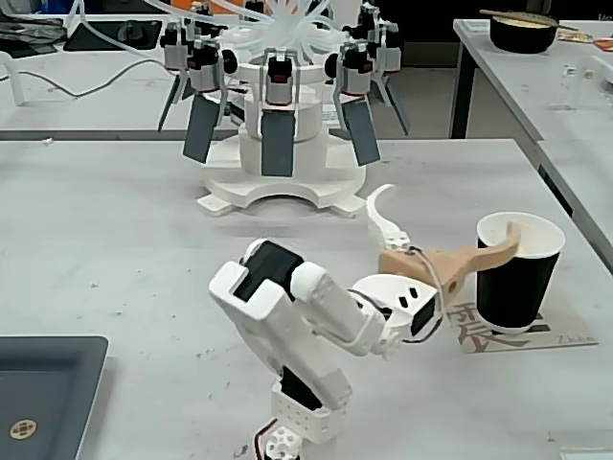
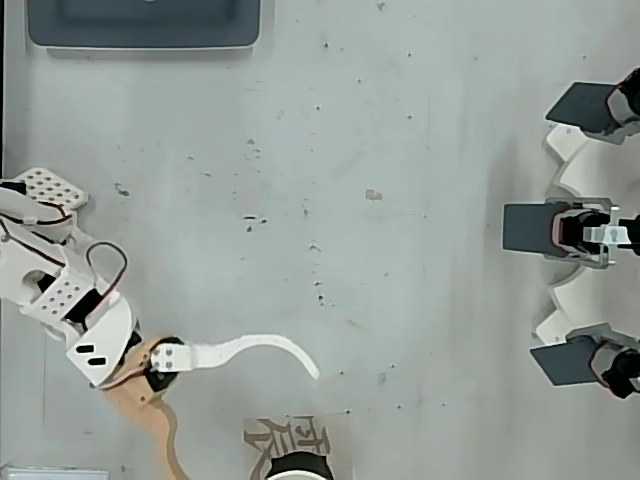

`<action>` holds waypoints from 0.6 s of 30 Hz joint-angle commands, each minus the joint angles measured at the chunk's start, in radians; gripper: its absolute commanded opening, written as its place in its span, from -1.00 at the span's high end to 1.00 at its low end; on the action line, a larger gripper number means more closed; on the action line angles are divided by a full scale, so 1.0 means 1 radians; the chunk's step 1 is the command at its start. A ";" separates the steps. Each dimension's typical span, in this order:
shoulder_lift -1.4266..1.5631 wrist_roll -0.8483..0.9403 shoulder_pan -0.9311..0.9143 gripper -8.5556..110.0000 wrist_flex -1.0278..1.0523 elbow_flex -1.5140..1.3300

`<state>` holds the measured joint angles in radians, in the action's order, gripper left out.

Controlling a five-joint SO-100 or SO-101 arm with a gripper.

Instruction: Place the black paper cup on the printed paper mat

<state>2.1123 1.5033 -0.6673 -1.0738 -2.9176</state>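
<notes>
The black paper cup (image 1: 515, 278) stands upright on the printed paper mat (image 1: 479, 331) at the right of the fixed view. In the overhead view only part of the cup's black side and white rim (image 2: 296, 466) shows at the bottom edge, on the mat (image 2: 298, 436). My gripper (image 1: 450, 213) is open wide. Its beige finger (image 1: 469, 259) reaches to the cup's rim, with its tip in front of the white inside; I cannot tell whether it touches. The white curved finger (image 2: 262, 346) stands well away from the cup. Nothing is gripped.
A dark grey tray (image 1: 48, 383) lies at the near left of the fixed view, and a white stand with several grey paddles (image 1: 278, 125) is at the back. A black bowl (image 1: 522, 31) sits on another table. The table's right edge (image 1: 565, 216) runs close behind the cup.
</notes>
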 commanded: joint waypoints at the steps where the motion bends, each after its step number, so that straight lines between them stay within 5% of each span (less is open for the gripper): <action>1: 0.086 -0.005 0.051 0.14 -0.032 -0.011; 18: 0.129 0.029 0.405 0.45 -0.176 -0.117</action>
<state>2.2197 1.5232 -0.3068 -1.2318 -3.0403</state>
